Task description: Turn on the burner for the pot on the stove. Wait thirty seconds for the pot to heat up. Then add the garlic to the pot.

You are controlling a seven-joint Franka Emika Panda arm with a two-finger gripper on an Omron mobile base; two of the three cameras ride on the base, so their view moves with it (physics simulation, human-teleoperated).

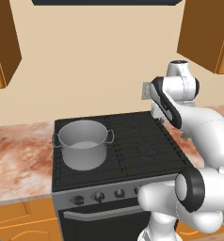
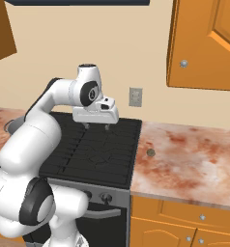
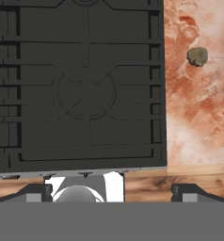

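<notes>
The grey pot (image 1: 83,143) stands on the front left burner of the stove (image 1: 142,141), its inside showing nothing. Dark knobs (image 1: 99,196) line the stove's grey front panel. My gripper (image 2: 96,127) hangs open above the right burners of the stove (image 2: 97,154), pointing straight down with nothing between its fingers. The garlic (image 2: 150,152), a small grey-tan bulb, lies on the counter just right of the stove. In the hand view the garlic (image 3: 197,56) sits at the upper right, beyond the edge of the stove (image 3: 85,89), well away from my gripper (image 3: 112,193).
Mottled red-brown counter (image 2: 194,159) runs on both sides of the stove. An outlet plate (image 2: 135,96) is on the wall behind it. Orange wall cabinets (image 2: 204,43) hang above the right counter, with another cabinet (image 1: 1,47) at the left.
</notes>
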